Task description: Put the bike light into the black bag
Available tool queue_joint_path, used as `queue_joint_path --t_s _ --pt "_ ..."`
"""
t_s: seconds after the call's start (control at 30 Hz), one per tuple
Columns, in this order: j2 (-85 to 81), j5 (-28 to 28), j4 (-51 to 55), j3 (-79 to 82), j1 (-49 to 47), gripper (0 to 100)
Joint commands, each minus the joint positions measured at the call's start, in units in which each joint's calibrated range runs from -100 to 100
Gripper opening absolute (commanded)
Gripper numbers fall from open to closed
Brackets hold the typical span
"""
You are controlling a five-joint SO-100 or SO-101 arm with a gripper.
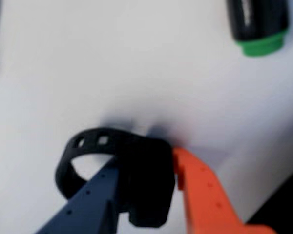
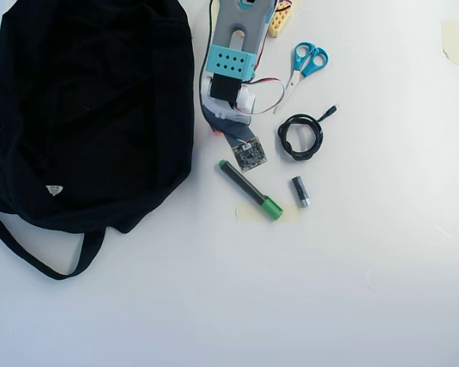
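Wrist view: my gripper (image 1: 149, 187) is clamping the bike light (image 1: 146, 185), dark finger (image 1: 95, 200) on one side, orange finger (image 1: 205, 200) on the other, with the rubber loop strap (image 1: 80, 146) sticking out toward 10 o'clock. A green-capped marker (image 1: 259, 24) is lying at 1 o'clock on the white table (image 1: 112, 63). Overhead view: my arm (image 2: 233, 69) is covering the light; the black bag (image 2: 84, 107) is sitting at 9 o'clock of it, just beside. Marker (image 2: 250, 189) at 6 o'clock, coiled cable (image 2: 301, 136) at 4 o'clock, scissors (image 2: 306, 61) at 3 o'clock.

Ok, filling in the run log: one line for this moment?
tool: shut on bike light | light: on table, beside black bag | bagged: no
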Motion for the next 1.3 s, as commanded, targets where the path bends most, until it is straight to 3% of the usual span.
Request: queue_joint_path --t_s 0.0,0.73,1.27 --pt "0.1 0.3 -1.0 0.4 -0.8 2" --pt "-1.3 -0.5 0.4 -6.4 -0.8 2" --pt "-1.4 -0.5 13.0 -21.9 -0.3 2"
